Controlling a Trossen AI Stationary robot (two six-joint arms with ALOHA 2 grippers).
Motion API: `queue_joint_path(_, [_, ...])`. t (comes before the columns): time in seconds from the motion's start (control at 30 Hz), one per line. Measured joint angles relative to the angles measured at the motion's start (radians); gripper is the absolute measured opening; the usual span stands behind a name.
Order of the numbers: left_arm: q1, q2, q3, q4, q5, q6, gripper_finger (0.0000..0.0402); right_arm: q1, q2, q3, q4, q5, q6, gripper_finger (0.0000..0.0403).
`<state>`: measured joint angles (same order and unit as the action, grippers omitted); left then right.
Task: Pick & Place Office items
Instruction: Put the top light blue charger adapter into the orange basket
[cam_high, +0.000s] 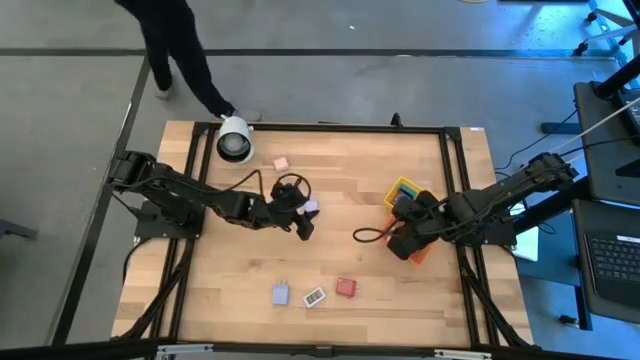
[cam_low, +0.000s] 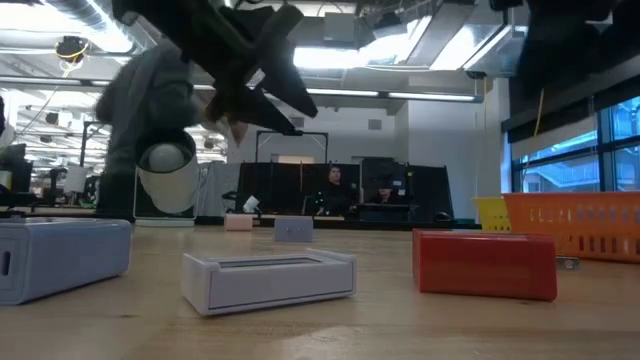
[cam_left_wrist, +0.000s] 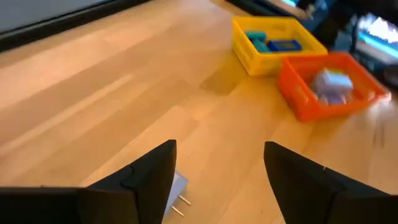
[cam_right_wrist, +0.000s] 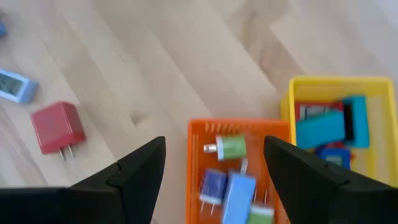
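The office items are small charger-like blocks. A red one (cam_high: 346, 288), a white one (cam_high: 314, 297) and a lavender one (cam_high: 281, 293) lie near the table's near edge. A pink one (cam_high: 281, 162) lies farther back. Another lavender block (cam_high: 311, 206) (cam_left_wrist: 178, 188) lies flat, its prongs showing, just beside my left gripper (cam_high: 303, 224) (cam_left_wrist: 217, 155). That gripper is open and hovers above the table (cam_low: 285, 105). My right gripper (cam_high: 404, 228) (cam_right_wrist: 214, 149) is open over the orange bin (cam_right_wrist: 239, 180), which holds several blocks.
A yellow bin (cam_high: 403, 188) (cam_right_wrist: 336, 124) with teal and blue pieces sits right behind the orange bin. A white cylinder with a dark face (cam_high: 235, 140) stands at the far left. A person's legs (cam_high: 180, 55) are beyond the far edge. Bare wood lies mid-table (cam_high: 350, 180).
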<state>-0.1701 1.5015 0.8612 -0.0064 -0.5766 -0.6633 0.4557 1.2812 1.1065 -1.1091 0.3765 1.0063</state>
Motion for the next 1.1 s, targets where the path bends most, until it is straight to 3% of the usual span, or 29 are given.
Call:
queue_joint_path(0.23, [0.000,0.075,0.000,0.002,0.048,0.503,0.0262,-0.031,0.000,0.045,0.007,0.035,-0.090,0.0274])
queue_joint_path(0.3, [0.004,0.105,0.001,0.010,0.055,0.584,0.0262,-0.040,0.000,0.045,0.014,0.035,-0.090,0.0274])
queue_joint_path(0.53, [0.088,0.205,0.001,0.007,0.129,0.565,0.0262,-0.050,0.000,0.045,0.016,0.035,-0.059,0.0275])
queue_joint_path(0.77, [0.175,0.217,0.002,0.010,0.188,0.526,0.0262,-0.050,0.000,0.045,0.022,0.031,-0.045,0.0275])
queue_joint_path(0.97, [0.214,0.217,-0.003,0.011,0.380,0.548,0.0263,-0.050,0.000,0.045,0.024,0.032,-0.034,0.0275])
queue_joint_path(1.1, [0.214,0.217,-0.014,0.012,0.316,0.600,0.0263,-0.050,0.000,0.045,0.024,0.035,-0.026,0.0275])
